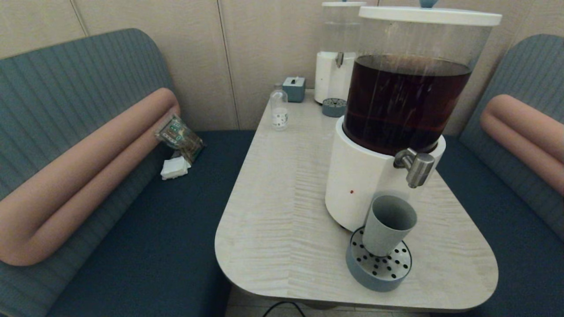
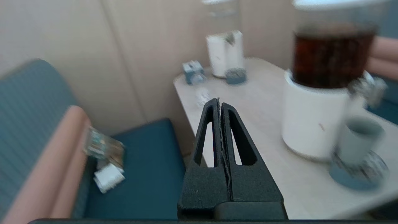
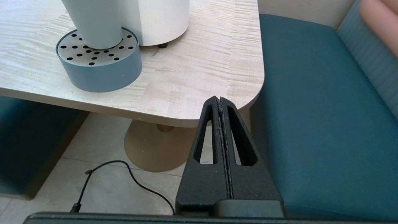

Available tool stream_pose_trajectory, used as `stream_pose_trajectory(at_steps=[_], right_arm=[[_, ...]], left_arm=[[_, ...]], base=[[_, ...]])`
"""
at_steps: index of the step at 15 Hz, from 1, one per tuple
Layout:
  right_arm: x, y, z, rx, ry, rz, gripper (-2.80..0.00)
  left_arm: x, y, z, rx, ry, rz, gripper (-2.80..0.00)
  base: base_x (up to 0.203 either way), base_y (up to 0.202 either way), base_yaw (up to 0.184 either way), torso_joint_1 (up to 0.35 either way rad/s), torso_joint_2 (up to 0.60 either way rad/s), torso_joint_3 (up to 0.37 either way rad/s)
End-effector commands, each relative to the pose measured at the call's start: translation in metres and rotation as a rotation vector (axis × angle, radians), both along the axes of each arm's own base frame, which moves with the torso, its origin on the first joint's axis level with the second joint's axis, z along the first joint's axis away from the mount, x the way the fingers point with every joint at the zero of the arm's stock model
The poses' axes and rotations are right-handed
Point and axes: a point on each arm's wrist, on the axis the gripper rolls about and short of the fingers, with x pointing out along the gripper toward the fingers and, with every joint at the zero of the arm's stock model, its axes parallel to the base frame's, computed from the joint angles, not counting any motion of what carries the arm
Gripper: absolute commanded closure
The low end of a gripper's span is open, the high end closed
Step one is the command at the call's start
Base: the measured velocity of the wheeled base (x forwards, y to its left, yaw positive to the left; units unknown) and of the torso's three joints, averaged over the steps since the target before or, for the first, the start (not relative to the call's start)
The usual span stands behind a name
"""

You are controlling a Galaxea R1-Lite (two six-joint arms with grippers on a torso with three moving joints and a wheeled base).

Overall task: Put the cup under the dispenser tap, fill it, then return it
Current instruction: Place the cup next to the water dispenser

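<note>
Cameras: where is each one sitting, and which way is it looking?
Head view: high up, looking down at the table, cup and tap; no robot parts show.
Left wrist view: behind the shut left gripper, facing table and dispenser.
Right wrist view: behind the shut right gripper, low beside the table, facing floor and seat.
All three share the cup on its tray.

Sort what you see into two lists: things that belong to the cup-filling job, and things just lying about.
Belong to the job:
cup, standing on the drip tray
dispenser tap above it
left tool, shut, held off the table
right tool, shut, low beside the table edge

Just lying about:
small bottle
tissue box
clear-tank dispenser
snack packet on the bench
</note>
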Motion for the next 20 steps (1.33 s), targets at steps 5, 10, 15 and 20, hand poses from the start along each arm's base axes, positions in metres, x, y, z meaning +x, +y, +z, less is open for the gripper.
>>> stream_pose_trajectory(at_steps=[5,10,15,20], right_arm=[[0.0,0.0,0.0,-0.001,-0.002,0.001,0.0],[0.0,0.0,0.0,-0.001,-0.002,0.001,0.0],[0.0,0.0,0.0,-0.001,-0.002,0.001,0.0],[0.0,0.0,0.0,-0.001,-0.002,0.001,0.0]], left_arm=[[0.008,-0.005,-0.029,-0.154,0.112,-0.136,0.0],[0.074,-0.046,-0.046,-0.167,0.316,-0.467,-2.8],[0.121,-0.076,-0.082,-0.142,0.518,-0.814,-2.8],[0.196,-0.112,-0.138,0.061,0.418,-0.81,-2.8]], base=[[0.0,0.0,0.0,0.0,0.0,0.0],[0.0,0.0,0.0,0.0,0.0,0.0],[0.0,0.0,0.0,0.0,0.0,0.0],[0.0,0.0,0.0,0.0,0.0,0.0]])
